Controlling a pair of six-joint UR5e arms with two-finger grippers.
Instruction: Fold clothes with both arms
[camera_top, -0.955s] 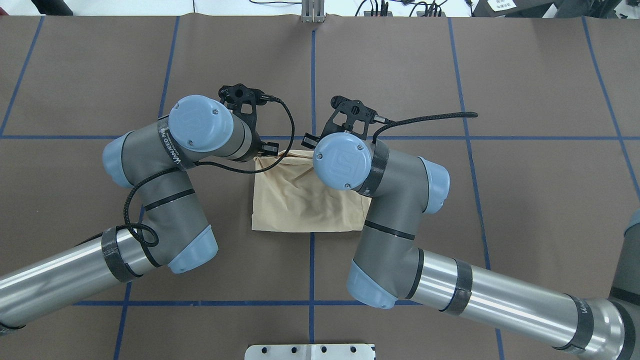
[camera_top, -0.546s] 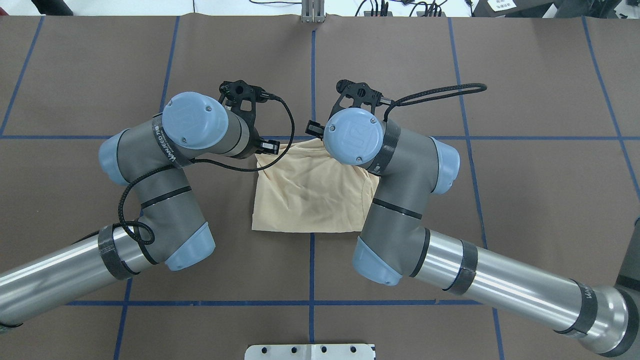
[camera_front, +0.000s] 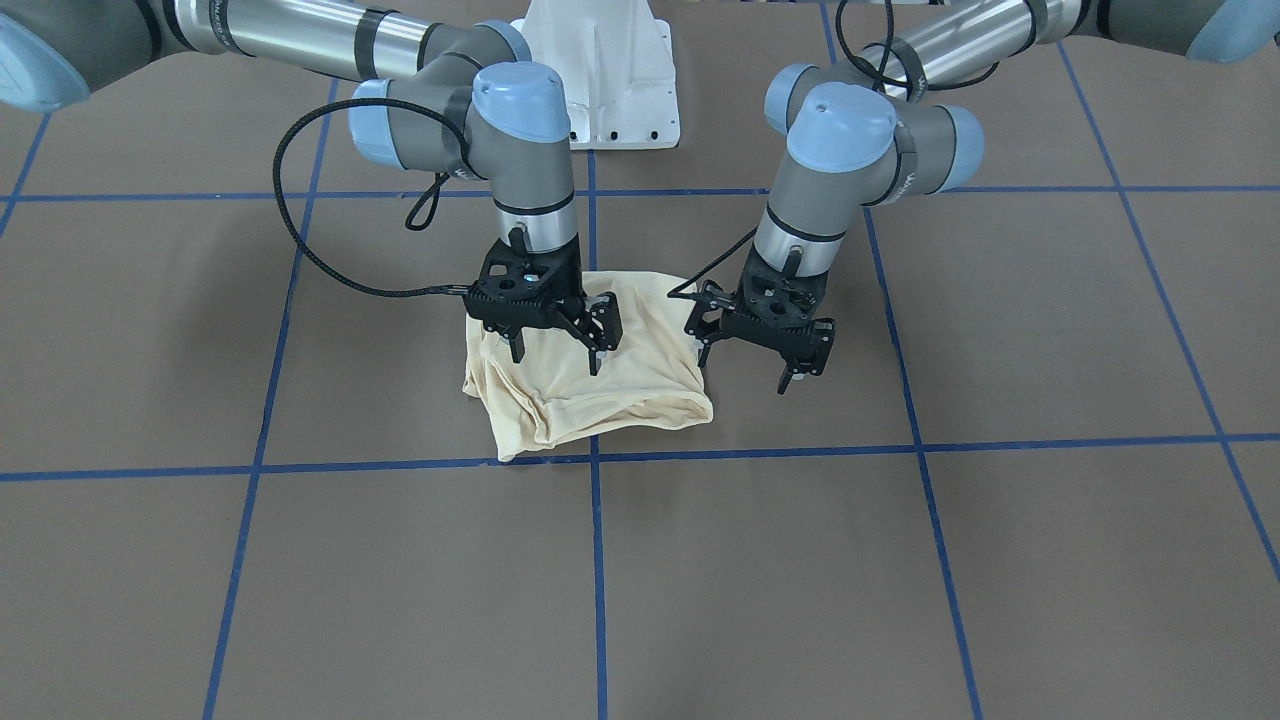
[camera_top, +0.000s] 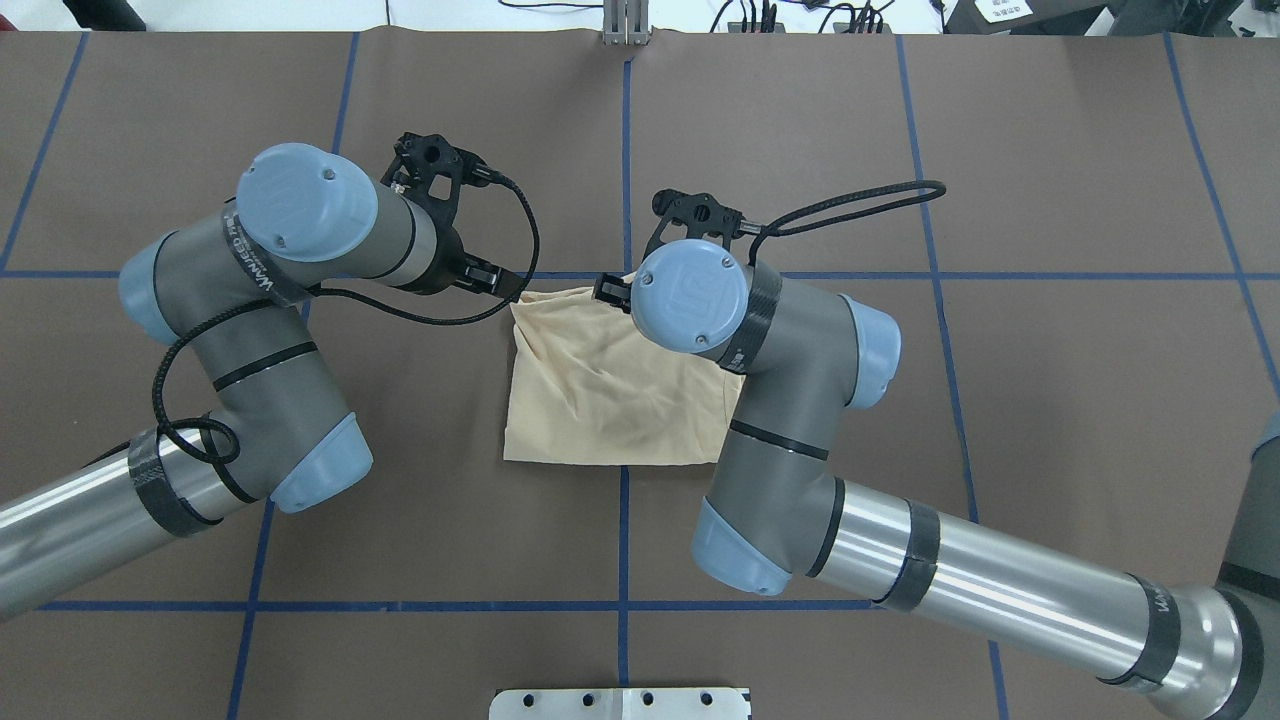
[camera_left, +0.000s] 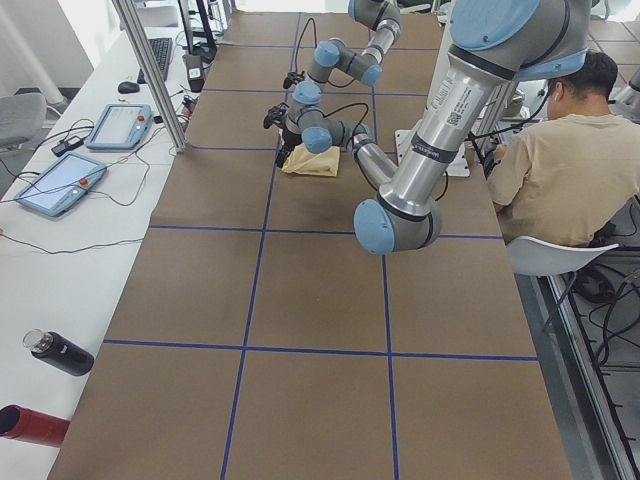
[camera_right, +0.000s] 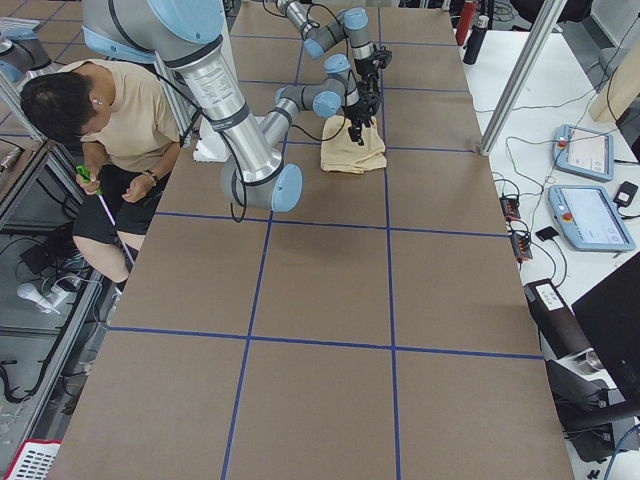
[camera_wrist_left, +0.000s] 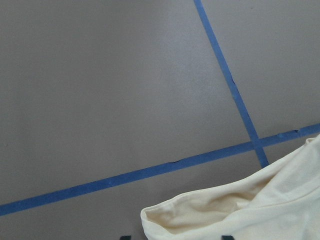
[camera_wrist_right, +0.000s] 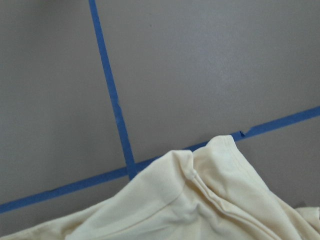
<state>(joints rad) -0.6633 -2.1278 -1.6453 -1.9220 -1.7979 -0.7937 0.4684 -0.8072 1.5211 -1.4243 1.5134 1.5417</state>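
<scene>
Lying folded in a rumpled cream-yellow bundle, the T-shirt (camera_front: 610, 395) straddles a blue tape line (camera_front: 598, 560) on the brown table (camera_front: 1000, 560) — the right gripper (camera_front: 556, 357) hangs over it, fingers spread; the left gripper (camera_front: 745, 362) hovers just beside its edge — fingers also spread apart.

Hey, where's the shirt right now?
In the overhead view the shirt lies across the central blue line, under the right gripper, with the left gripper beside it.
</scene>
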